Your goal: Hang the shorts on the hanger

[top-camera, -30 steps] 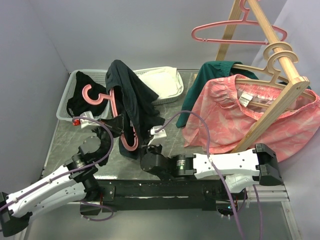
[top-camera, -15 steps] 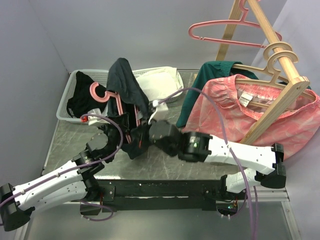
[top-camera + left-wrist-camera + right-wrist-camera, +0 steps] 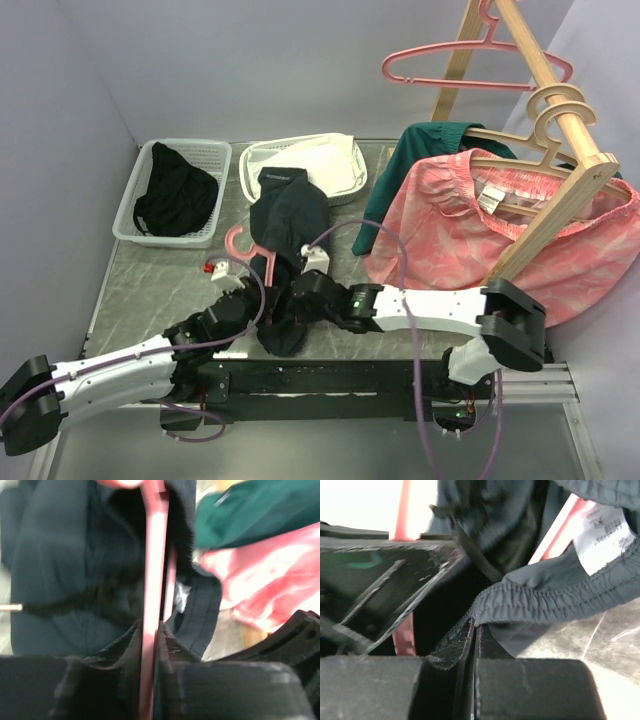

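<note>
The pink hanger (image 3: 243,243) lies low over the table, its hook pointing left, with the dark navy shorts (image 3: 290,215) draped over its frame and trailing toward the near edge. My left gripper (image 3: 250,300) is shut on the hanger's bar (image 3: 152,580), with the shorts (image 3: 65,575) hanging beside it. My right gripper (image 3: 300,296) is shut on the shorts' elastic waistband (image 3: 545,602), close beside the left gripper. Pink hanger bars (image 3: 402,510) and a white label (image 3: 600,530) show behind the waistband.
A grey basket (image 3: 145,165) holding a black garment stands at back left, with a white basket (image 3: 350,160) beside it. A wooden rack (image 3: 560,205) at right carries a pink garment (image 3: 470,240), a green garment (image 3: 425,150) and a second pink hanger (image 3: 470,65).
Both grippers have come down and toward the near edge with the hanger and shorts. The shorts, held high by the baskets before, now hang lower and rest on the table.
</note>
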{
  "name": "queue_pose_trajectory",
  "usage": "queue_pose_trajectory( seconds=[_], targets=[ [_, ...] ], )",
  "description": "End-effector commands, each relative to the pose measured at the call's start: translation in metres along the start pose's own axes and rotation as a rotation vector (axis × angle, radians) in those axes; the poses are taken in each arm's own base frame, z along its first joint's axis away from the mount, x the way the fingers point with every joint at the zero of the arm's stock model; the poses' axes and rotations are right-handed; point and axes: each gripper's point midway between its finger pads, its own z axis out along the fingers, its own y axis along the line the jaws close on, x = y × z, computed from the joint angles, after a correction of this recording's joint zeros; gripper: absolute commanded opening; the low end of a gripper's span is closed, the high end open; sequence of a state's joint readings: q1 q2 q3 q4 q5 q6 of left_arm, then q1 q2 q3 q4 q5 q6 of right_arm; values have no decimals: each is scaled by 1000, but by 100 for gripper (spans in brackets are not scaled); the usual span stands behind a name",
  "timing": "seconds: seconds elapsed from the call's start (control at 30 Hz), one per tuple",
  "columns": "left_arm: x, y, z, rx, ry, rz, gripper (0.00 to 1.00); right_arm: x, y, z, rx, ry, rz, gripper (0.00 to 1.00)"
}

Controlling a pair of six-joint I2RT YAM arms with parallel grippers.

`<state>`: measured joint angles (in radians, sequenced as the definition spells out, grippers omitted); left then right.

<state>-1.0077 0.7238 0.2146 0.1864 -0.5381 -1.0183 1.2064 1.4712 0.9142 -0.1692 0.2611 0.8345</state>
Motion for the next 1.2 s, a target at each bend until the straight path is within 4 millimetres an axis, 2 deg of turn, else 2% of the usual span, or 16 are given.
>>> queue_pose_trajectory(
  seconds=[0.0, 0.17, 0.43, 0.47, 0.5, 0.57, 0.6, 0.63, 0.67, 0.73, 0.77, 0.8, 0.97, 1.17],
  targets=[
    [11, -6, -4, 56, 38, -122, 27, 10, 11, 20, -68, -3, 78, 0],
    [11, 0, 2, -1, 36, -70, 49, 38, 4, 40, -67, 66, 92, 0],
    [-4, 5, 18, -102, 0, -35, 55, 56, -5, 46, -70, 103, 117, 0],
    [-4, 7, 20, -109, 8, -34, 54, 57, -7, 45, -66, 103, 118, 0],
    [-12, 10, 25, -114, -8, -40, 54, 58, -8, 45, -64, 105, 117, 0],
    [-11, 10, 29, -104, 26, -46, 51, 60, -9, 45, -68, 108, 122, 0],
    [-20, 12, 33, -101, 6, -48, 49, 61, -10, 45, -66, 111, 123, 0],
    [-18, 7, 35, -74, 39, -50, 47, 60, -9, 45, -68, 109, 126, 0],
    [-16, 11, 38, -81, 53, -41, 47, 60, -10, 45, -68, 109, 125, 0],
    [-21, 8, 44, -75, 58, -29, 44, 59, -9, 44, -69, 107, 123, 0],
    [-14, 8, 47, -74, 92, -17, 43, 58, -10, 44, -65, 105, 123, 0],
    [-15, 4, 50, -65, 96, -6, 42, 58, -10, 43, -62, 103, 121, 0],
    [2, 12, 56, -111, 167, -3, 33, 48, -8, 37, -58, 74, 113, 0],
    [4, 13, 54, -97, 177, 8, 25, 43, -9, 33, -56, 59, 113, 0]
  ],
)
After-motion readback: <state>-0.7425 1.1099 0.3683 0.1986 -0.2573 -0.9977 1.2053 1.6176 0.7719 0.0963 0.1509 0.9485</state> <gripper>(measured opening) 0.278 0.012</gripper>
